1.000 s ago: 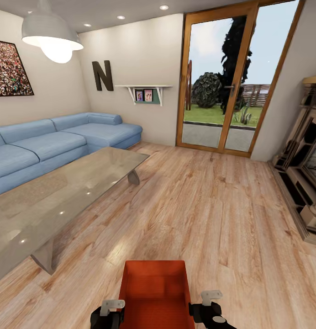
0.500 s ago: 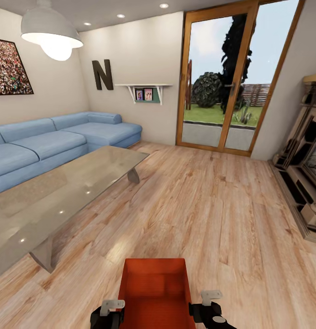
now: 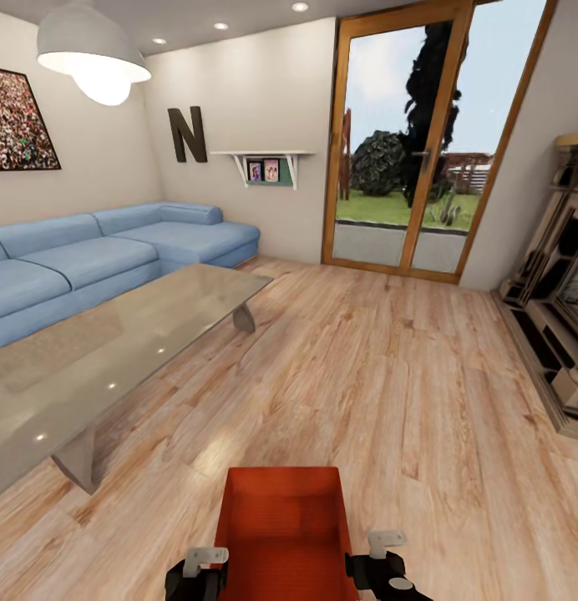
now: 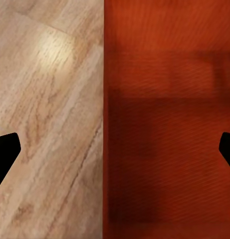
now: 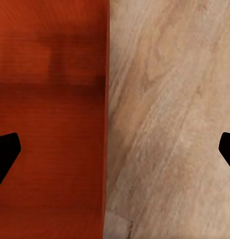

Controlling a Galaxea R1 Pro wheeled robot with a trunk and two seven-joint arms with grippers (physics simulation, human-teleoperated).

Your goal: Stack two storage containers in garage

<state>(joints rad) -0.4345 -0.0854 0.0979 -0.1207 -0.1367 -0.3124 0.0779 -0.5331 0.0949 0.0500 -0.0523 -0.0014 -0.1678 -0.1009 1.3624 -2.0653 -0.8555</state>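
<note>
A red-orange storage container (image 3: 281,530) sits low at the head view's near edge, over the light wood plank floor (image 3: 389,367) of the living room. The left gripper (image 3: 197,568) and right gripper (image 3: 381,559) flank its side walls. In each wrist view the jaws stand wide, straddling one container wall (image 4: 104,149); whether they press it cannot be told. A glass coffee table (image 3: 114,351) and blue sofa (image 3: 97,259) stand to the left.

Light wood plank floor (image 3: 389,376); blue sectional sofa (image 3: 97,259) at left wall, low glass table (image 3: 114,351) before it; glazed wooden door (image 3: 414,142) ahead; lit pendant lamp (image 3: 93,63) overhead.
</note>
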